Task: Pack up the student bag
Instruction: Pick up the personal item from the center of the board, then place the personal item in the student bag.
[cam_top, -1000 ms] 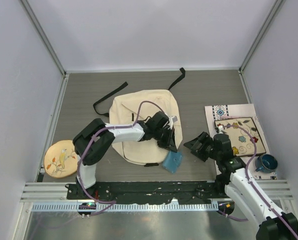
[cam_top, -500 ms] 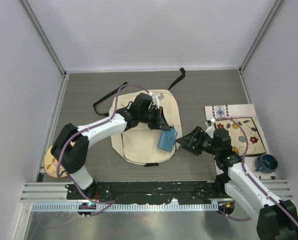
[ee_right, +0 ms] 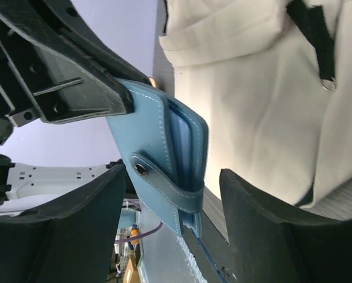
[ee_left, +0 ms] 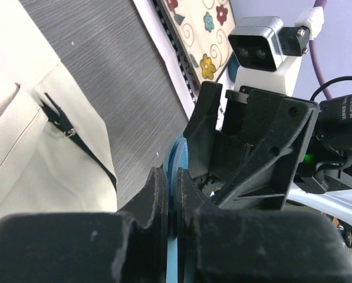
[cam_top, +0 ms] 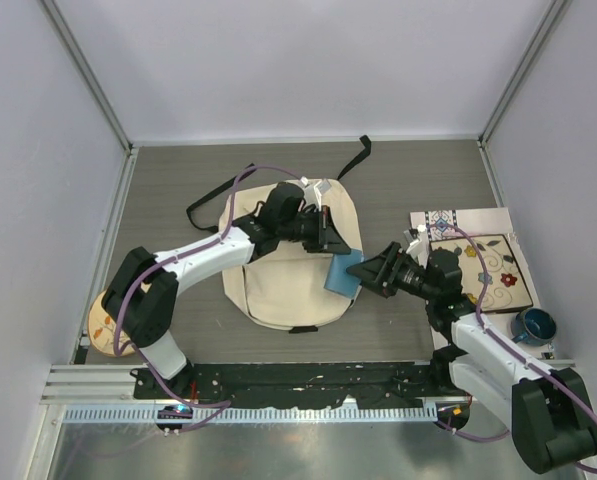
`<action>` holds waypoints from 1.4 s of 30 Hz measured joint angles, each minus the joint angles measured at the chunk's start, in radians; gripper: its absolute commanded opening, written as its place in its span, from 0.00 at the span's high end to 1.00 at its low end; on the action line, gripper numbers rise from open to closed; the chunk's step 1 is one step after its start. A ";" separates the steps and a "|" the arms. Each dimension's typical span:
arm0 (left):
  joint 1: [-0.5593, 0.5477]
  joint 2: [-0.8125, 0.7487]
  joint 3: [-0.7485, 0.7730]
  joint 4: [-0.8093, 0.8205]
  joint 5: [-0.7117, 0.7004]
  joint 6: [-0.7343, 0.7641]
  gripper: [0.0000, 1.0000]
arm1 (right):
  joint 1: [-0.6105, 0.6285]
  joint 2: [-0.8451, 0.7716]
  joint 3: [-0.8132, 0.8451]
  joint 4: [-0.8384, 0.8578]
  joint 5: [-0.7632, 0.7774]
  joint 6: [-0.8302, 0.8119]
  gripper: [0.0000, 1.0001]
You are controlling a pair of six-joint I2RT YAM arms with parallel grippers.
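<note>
The cream student bag lies flat mid-table with black straps at its far side; it also shows in the left wrist view and the right wrist view. My left gripper is shut on a blue wallet and holds it above the bag's right edge. In the left wrist view the wallet is edge-on between my fingers. My right gripper is open, its jaws on either side of the wallet without closing on it.
A decorated board on a patterned cloth lies at the right, with a dark blue cup near it. A round wooden coaster with a bird sits at the near left. Enclosure walls surround the table.
My left gripper lifted the blue wallet from beside the bag's near edge and carried it up and toward the far side. My right gripper moved left until its open jaws came around the wallet.
</note>
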 measured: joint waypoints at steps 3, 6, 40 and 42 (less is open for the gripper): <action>0.000 0.002 0.000 0.028 0.011 -0.016 0.89 | 0.000 0.009 0.001 0.066 -0.016 0.027 0.61; 0.003 0.003 -0.004 0.047 0.012 -0.027 0.81 | 0.000 0.010 0.002 0.100 -0.026 0.047 0.77; 0.106 0.081 0.331 -0.600 -0.636 0.429 0.16 | 0.001 -0.102 0.030 -0.194 0.183 -0.065 0.99; 0.106 0.104 0.331 -0.634 -0.636 0.396 0.16 | 0.001 -0.102 0.032 -0.193 0.186 -0.064 0.99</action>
